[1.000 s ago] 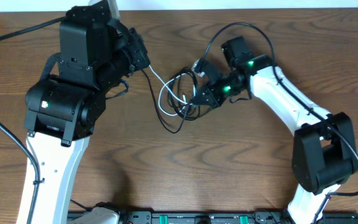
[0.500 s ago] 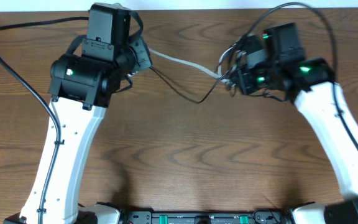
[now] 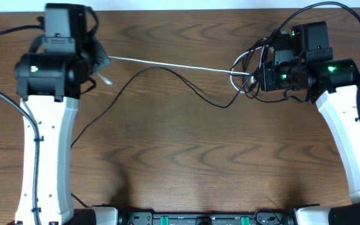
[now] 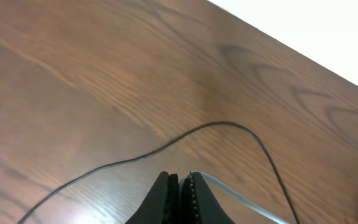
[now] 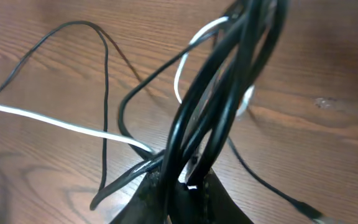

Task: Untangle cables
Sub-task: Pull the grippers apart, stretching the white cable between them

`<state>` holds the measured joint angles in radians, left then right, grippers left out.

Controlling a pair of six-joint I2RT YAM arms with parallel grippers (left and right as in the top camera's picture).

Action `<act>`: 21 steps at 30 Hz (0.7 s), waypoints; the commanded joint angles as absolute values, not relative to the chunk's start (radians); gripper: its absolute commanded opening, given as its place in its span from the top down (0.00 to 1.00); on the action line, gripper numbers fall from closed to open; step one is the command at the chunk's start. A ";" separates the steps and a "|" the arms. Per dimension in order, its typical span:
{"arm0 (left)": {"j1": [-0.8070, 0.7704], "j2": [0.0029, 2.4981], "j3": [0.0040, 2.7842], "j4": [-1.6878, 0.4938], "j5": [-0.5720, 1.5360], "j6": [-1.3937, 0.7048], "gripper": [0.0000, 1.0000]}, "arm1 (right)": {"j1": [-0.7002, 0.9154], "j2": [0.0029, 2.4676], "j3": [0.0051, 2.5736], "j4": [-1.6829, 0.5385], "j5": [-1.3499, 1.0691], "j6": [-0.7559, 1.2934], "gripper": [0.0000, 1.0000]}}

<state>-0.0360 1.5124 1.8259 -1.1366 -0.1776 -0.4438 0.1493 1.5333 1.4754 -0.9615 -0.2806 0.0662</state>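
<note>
Now, the left pincer (image 4: pixel 180 186), at ten o'clock, clamps the white cable (image 3: pixel 167 64), which is stretched taut to the right pincer (image 5: pixel 180 186) at two o'clock, where the black cable (image 5: pixel 225 99) is gripped in a tangle. Draw them apart slowly so white slides free.

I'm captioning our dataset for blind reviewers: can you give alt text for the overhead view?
A white cable runs taut across a wooden table, from the left pincer at upper left to the right pincer at upper right. The right pincer also holds bunched loops of a black cable, whose free length sags loosely below the white one.
</note>
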 commanded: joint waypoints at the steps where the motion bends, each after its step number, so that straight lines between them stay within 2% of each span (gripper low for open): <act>1: 0.027 1.502 1.837 -1.141 -0.279 -0.436 0.93 | 0.096 1.543 1.489 -0.960 -0.236 0.081 0.90; 5: 0.028 1.503 1.837 -1.141 -0.278 -0.411 0.93 | 0.100 1.553 1.489 -0.950 -0.281 0.073 0.88; 8: 0.028 1.503 1.837 -1.141 -0.279 -0.391 0.93 | 0.100 1.578 1.489 -0.954 -0.319 0.073 0.96; 12: 0.034 1.503 1.837 -1.140 -0.292 -0.374 0.93 | 0.100 1.624 1.489 -0.965 -0.351 0.073 0.96; 14: 0.049 1.503 1.837 -1.140 -0.315 -0.374 0.93 | 0.099 1.642 1.489 -0.974 -0.345 0.065 0.93; 16: 0.076 1.503 1.837 -1.140 -0.324 -0.374 0.93 | 0.093 1.660 1.489 -0.982 -0.320 0.063 0.92; 19: 0.120 1.503 1.837 -1.140 -0.324 -0.374 0.93 | 0.083 1.682 1.489 -0.984 -0.243 0.087 0.98; 21: 0.149 1.503 1.837 -1.140 -0.324 -0.374 0.93 | 0.076 1.697 1.489 -0.987 -0.147 0.142 0.99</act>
